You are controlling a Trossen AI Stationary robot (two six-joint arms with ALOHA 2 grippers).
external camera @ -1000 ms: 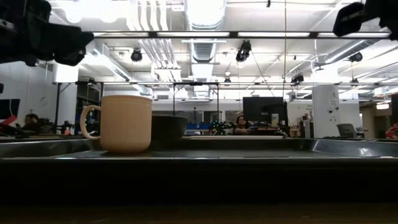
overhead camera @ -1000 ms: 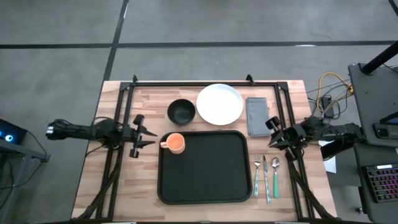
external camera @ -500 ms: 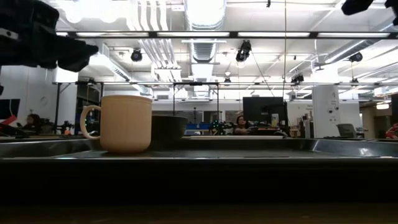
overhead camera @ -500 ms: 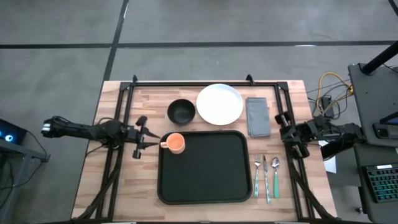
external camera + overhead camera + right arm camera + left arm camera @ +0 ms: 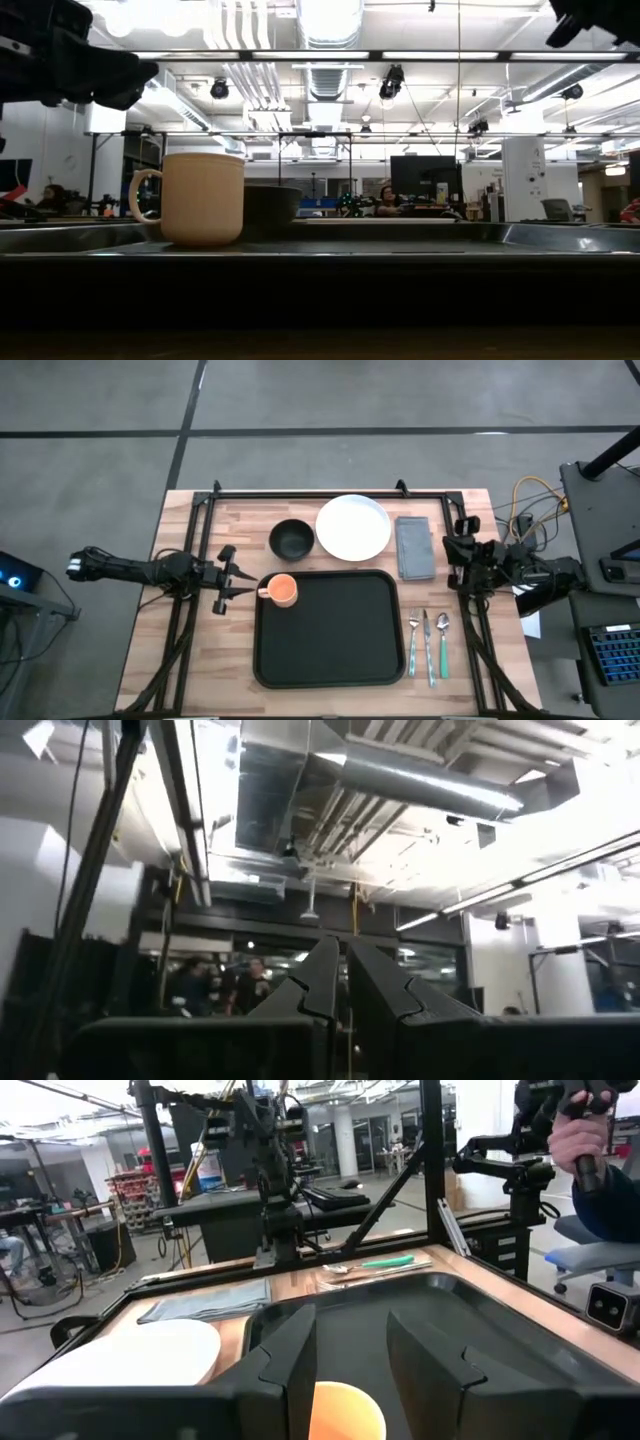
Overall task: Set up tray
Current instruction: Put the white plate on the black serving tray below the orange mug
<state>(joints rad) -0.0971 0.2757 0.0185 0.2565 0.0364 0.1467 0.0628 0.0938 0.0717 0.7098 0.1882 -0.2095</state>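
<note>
Black tray [image 5: 326, 627] at table centre near the front edge, orange mug [image 5: 283, 591] standing in its rear-left corner. Left gripper [image 5: 233, 579] just left of the mug, fingers spread, released and backed off: mug placement judged done. Right gripper [image 5: 452, 552] newly swung toward the grey napkin [image 5: 413, 547] at the rear right, fingers nearly together, holding nothing.

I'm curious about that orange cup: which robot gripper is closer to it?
Left. The left gripper hovers open just beside the orange cup, by its handle; the right gripper is far across the table, beyond the grey napkin.
</note>
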